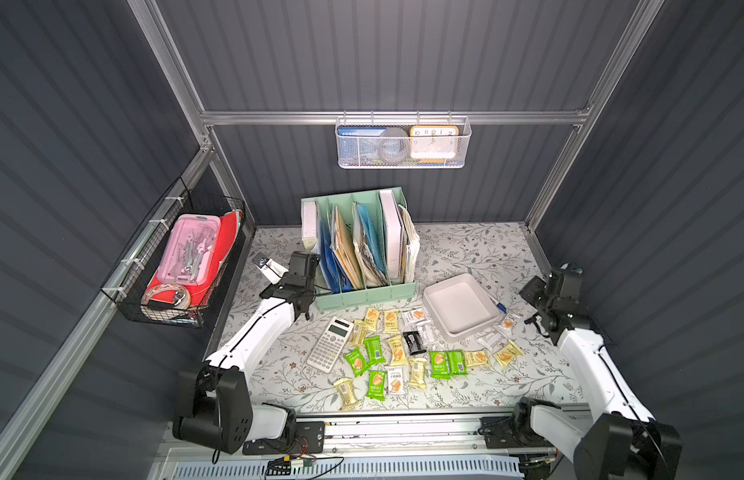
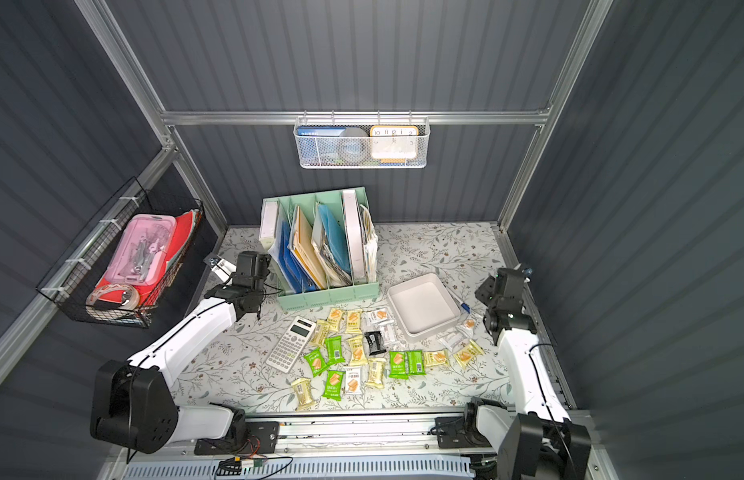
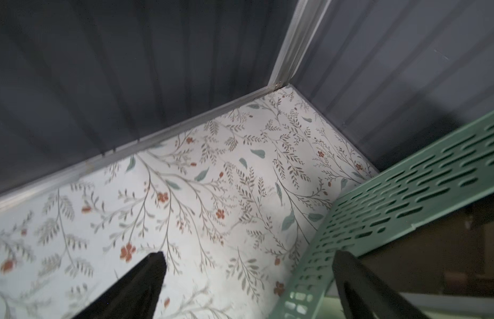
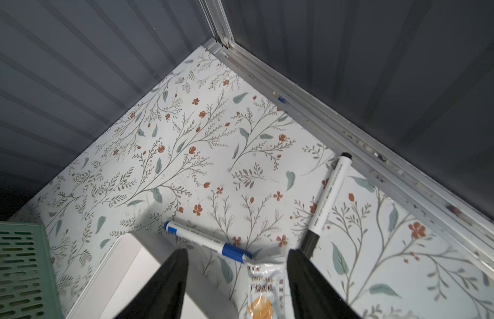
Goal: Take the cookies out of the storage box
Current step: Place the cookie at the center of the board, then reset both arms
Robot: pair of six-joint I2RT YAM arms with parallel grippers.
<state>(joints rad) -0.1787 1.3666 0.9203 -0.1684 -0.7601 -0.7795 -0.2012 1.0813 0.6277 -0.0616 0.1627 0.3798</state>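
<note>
Over on the left wall hangs a black wire basket. Next, the left claw hovers above the flowered table by the back left corner, its black fingers spread wide with nothing between them, right beside the green file organiser. In front of the organiser lies a white calculator, and from there the cookies are scattered flat across the table, yellow, green, white and one black, running rightward to the storage box, a few touching its front and left walls. The box sits upright, showing its bare white floor. Just past it lie a blue marker and a black marker. Far right, the right claw hangs spread wide over a white cookie packet on the table, not gripping it.
</note>
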